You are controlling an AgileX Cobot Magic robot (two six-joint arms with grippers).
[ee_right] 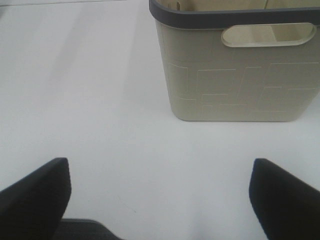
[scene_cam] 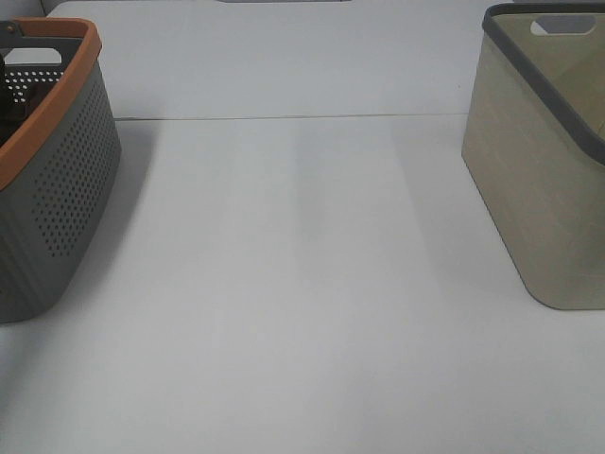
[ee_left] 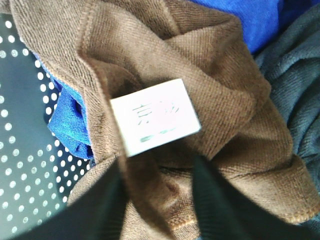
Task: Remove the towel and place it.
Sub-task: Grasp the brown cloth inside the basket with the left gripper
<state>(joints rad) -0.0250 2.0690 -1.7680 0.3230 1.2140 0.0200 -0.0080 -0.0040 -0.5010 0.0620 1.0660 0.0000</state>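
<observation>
White tabletop (scene_cam: 302, 303) fills the high view. At its left edge stands a grey perforated basket (scene_cam: 76, 189) with an orange rim. At the right edge stands a beige basket (scene_cam: 539, 189) with a dark grey rim, well apart from the first. Something dark lies inside the grey basket, but it is too shadowed here to name. Of the arms, only a black bit of the left gripper shows in this view, at the left edge.

Brown cloth fills the left wrist view. The towel (ee_left: 225, 100) lies bunched in the grey basket, whose dotted wall (ee_left: 25, 150) shows beside it. Its white tag (ee_left: 155, 117) faces the camera, printed with small marks I cannot read. A blue cloth (ee_left: 70, 120) lies under and beside the towel, and a dark grey cloth (ee_left: 295, 85) touches its other edge. The left gripper (ee_left: 160, 200) is down on the towel, and its black fingers (ee_left: 100, 215) flank a raised fold with a hemmed edge. Cloth fills the gap between them. Whether they are squeezing the fold, I cannot tell.

Pale table (ee_right: 100, 100) takes up most of the right wrist view, with the beige basket (ee_right: 235, 85) standing beyond, its oval handle slot (ee_right: 268, 35) turned toward the camera. The right gripper (ee_right: 160, 185) hangs above bare table, and its dark fingers (ee_right: 40, 195) are spread wide with nothing between them.
</observation>
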